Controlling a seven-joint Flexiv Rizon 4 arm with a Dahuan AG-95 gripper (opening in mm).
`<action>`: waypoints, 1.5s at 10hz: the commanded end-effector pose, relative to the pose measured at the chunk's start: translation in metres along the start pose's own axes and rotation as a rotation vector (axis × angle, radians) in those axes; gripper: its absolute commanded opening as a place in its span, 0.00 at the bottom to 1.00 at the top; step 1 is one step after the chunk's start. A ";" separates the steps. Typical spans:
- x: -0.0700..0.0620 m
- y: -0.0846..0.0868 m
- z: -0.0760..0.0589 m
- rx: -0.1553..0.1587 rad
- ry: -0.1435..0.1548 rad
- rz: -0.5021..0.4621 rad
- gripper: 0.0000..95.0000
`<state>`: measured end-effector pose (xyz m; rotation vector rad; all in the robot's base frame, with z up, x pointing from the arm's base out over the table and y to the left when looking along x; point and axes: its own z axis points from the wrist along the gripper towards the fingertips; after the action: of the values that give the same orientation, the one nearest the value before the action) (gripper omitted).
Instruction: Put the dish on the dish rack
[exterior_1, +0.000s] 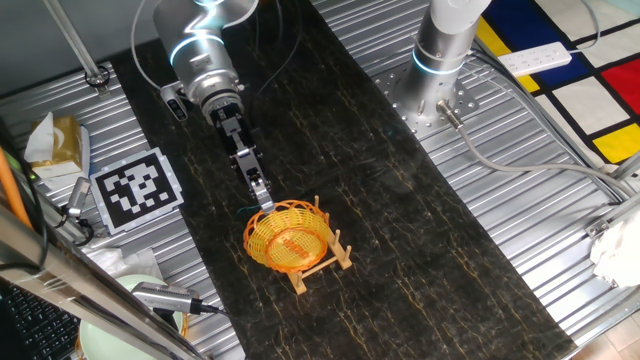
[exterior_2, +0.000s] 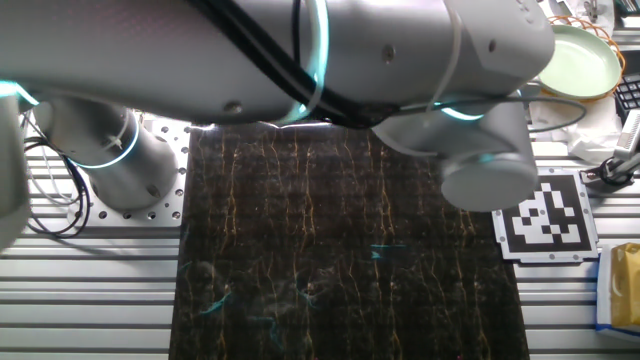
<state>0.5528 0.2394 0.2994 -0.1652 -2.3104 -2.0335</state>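
Note:
In one fixed view the orange-yellow woven dish (exterior_1: 288, 238) rests tilted on the small light-wood dish rack (exterior_1: 322, 266), whose pegs and bars stick out at its right and lower sides. My gripper (exterior_1: 262, 203) reaches down from the upper left, and its narrow fingers are closed on the dish's upper-left rim. In the other fixed view my arm (exterior_2: 300, 50) fills the top of the frame. The gripper, the dish and the rack are hidden there.
A black-and-white marker card (exterior_1: 138, 188) lies left of the dark mat (exterior_1: 400, 200); it also shows in the other fixed view (exterior_2: 548, 215). A second arm's base (exterior_1: 440, 60) stands at the back right. A pale green plate (exterior_2: 582, 58) sits off the mat.

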 end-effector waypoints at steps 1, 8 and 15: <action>0.000 -0.001 -0.001 -0.001 0.000 0.014 0.00; -0.003 -0.015 0.001 -0.016 0.017 0.021 0.00; -0.005 -0.025 0.002 -0.015 0.028 0.023 0.00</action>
<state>0.5555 0.2381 0.2737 -0.1638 -2.2646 -2.0300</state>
